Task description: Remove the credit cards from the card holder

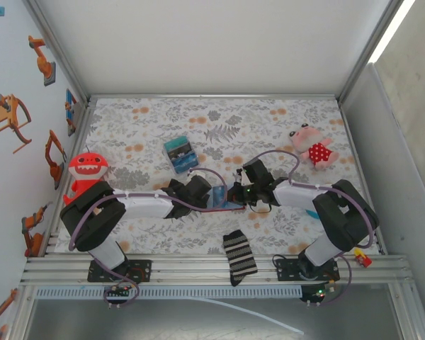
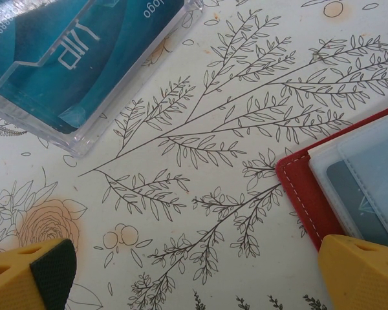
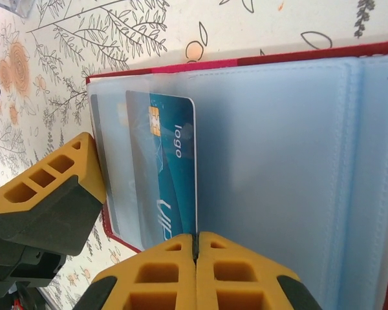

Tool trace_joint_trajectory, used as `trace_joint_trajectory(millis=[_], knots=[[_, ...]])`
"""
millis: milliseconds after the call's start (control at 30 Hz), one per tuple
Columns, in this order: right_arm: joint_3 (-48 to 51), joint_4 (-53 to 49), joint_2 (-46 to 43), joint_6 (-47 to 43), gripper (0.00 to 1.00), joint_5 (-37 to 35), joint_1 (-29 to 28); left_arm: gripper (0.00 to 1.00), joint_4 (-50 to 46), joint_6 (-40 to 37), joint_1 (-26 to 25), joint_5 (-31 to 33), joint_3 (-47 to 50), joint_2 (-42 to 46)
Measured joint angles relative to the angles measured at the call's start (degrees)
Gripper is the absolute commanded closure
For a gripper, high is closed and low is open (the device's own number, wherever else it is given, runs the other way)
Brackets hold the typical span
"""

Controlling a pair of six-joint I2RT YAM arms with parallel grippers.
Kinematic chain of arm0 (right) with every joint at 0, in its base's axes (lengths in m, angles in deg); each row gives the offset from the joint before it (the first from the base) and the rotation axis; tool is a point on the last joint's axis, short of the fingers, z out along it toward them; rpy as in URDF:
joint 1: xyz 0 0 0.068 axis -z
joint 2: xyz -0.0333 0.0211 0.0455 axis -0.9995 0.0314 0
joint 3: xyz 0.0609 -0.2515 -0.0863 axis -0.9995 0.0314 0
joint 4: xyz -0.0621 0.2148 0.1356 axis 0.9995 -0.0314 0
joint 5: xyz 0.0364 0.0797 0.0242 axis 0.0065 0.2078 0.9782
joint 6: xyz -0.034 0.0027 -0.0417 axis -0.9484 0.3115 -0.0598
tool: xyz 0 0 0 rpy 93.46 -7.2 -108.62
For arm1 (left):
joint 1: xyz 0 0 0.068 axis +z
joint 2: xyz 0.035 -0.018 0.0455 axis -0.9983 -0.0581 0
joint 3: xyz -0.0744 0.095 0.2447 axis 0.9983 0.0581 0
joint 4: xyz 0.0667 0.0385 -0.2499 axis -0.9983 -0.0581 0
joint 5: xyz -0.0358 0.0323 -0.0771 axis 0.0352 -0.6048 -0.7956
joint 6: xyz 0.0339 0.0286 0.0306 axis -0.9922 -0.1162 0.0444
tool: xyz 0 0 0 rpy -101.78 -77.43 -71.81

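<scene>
Right wrist: right jaws apparently tight on teal card [image 3: 171,174]; left jaws apart.

card holder [image 3: 278,161]: dark-red cover, white stitching, frosted blue-grey pockets | credit card [image 3: 171,174]: teal swirls, white lettering, gold chip | tablecloth [image 2: 200,116]: white, grey line-drawn foliage, pale orange blooms | left gripper [image 2: 194,248]: yellow fingers, black pad | sock [image 1: 239,256]: black-and-white stripes | plush toy [image 1: 310,145]: pink, red white-dotted dress
</scene>
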Motion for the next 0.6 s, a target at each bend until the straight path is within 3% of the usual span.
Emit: trace_joint_trajectory(millis=[600], knots=[[-0.4,-0.2,0.0,-0.2,1.0,0.0,0.0,0.03,-1.4,-5.7,-1.5,-0.3,-3.1,2.5]])
